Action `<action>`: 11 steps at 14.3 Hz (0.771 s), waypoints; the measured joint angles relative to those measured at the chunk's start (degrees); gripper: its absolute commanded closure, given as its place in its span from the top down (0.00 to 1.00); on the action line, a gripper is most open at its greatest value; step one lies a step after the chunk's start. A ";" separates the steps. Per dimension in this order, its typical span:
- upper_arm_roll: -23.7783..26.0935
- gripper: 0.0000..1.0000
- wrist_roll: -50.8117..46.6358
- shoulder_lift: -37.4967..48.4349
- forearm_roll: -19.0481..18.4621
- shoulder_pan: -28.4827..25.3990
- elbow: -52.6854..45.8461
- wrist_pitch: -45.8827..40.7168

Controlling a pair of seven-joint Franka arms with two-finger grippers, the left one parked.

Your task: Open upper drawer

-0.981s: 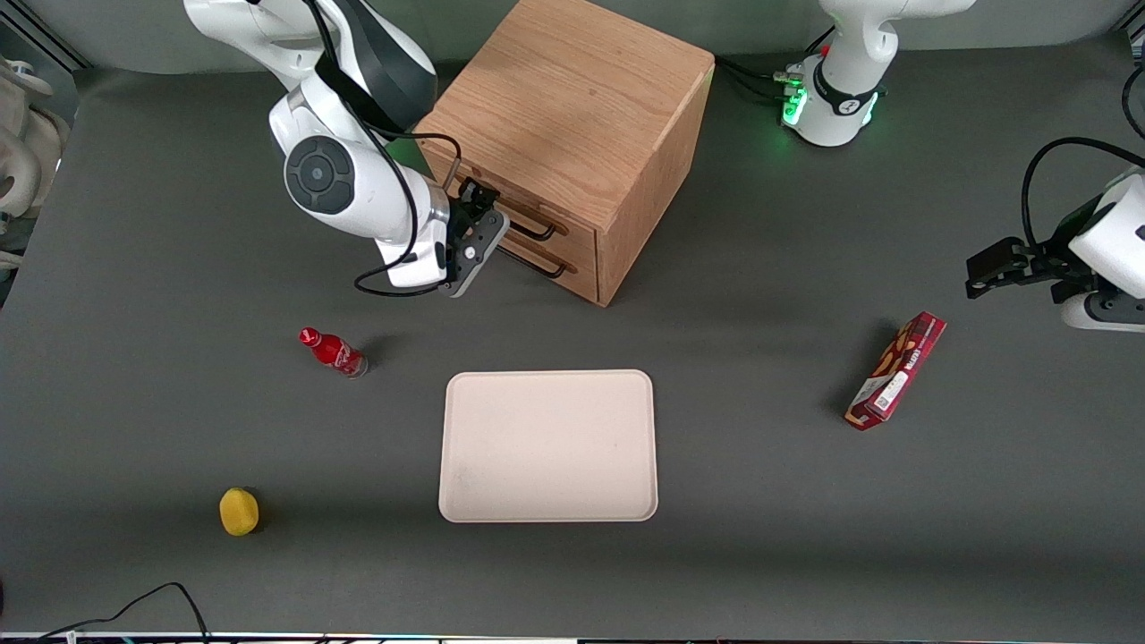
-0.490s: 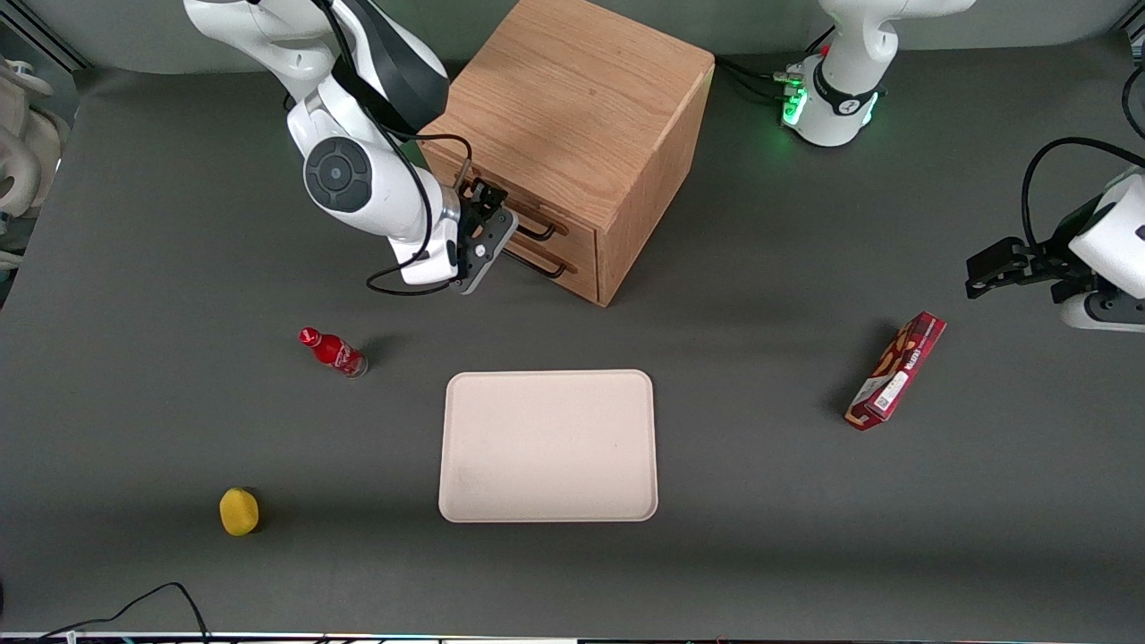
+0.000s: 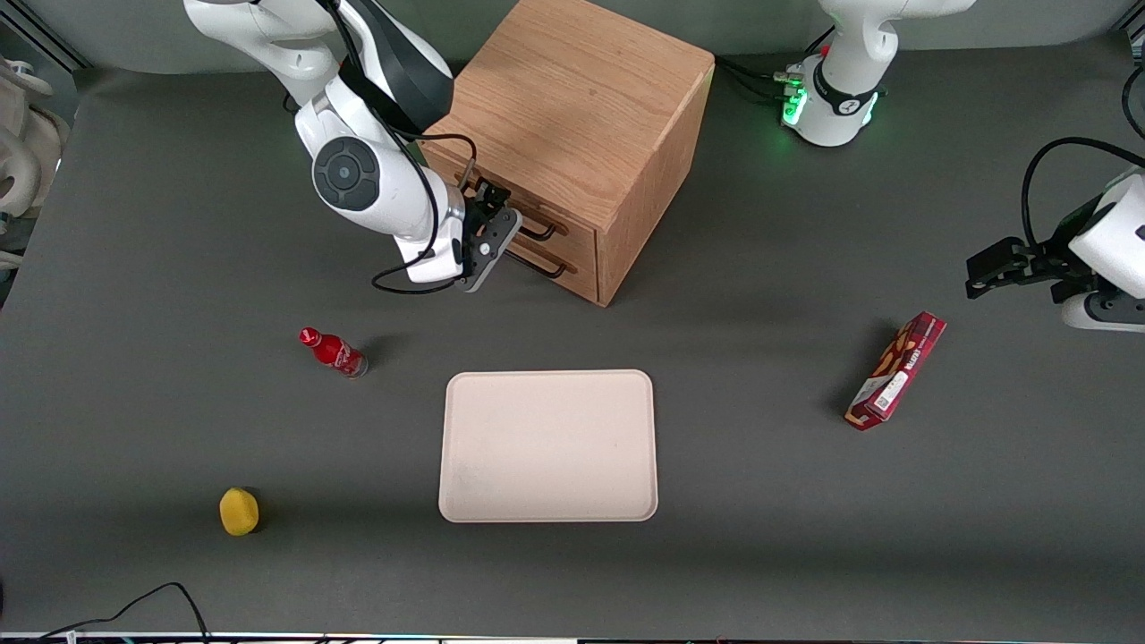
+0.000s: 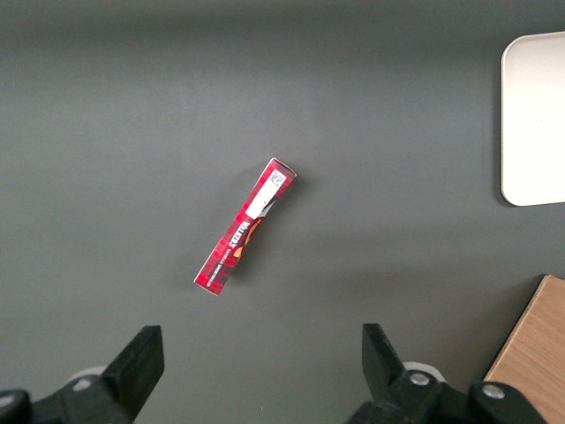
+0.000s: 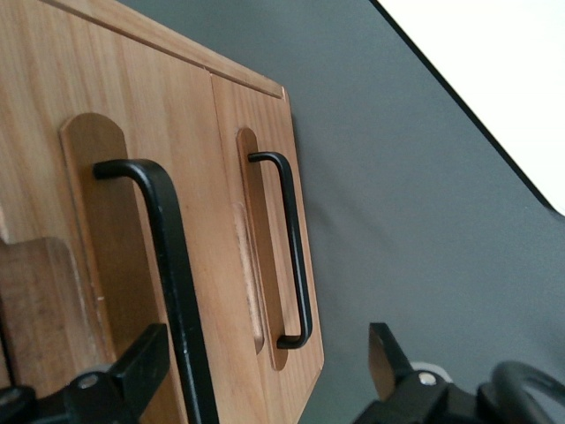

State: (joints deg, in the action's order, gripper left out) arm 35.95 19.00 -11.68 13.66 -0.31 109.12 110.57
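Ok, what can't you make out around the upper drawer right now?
Front view: the open gripper hides most of the upper drawer's handle; contact unclear.
Right wrist view: one end of that handle is cut off by the picture's edge.
Neither view settles whether the drawer has slid out.

Right arm reaches down and forward, wrist angled. The hand (image 3: 490, 234) (image 5: 265, 371) sits well above the table, fingers (image 5: 386, 358) spread apart, nothing clamped between them.

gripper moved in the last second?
Only slightly. The gripper has shifted closer to the cabinet front, now at the upper drawer handle, fingers open. Cabinet itself stayed put.
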 measured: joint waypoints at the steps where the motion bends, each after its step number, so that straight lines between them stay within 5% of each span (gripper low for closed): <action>1: 0.00 1.00 0.00 -0.04 0.00 0.05 0.20 0.16; 11: -0.01 1.00 0.23 -1.60 -0.58 0.42 0.80 1.76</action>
State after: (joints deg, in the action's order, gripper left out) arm 35.95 19.23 -13.28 13.07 0.11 109.92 112.33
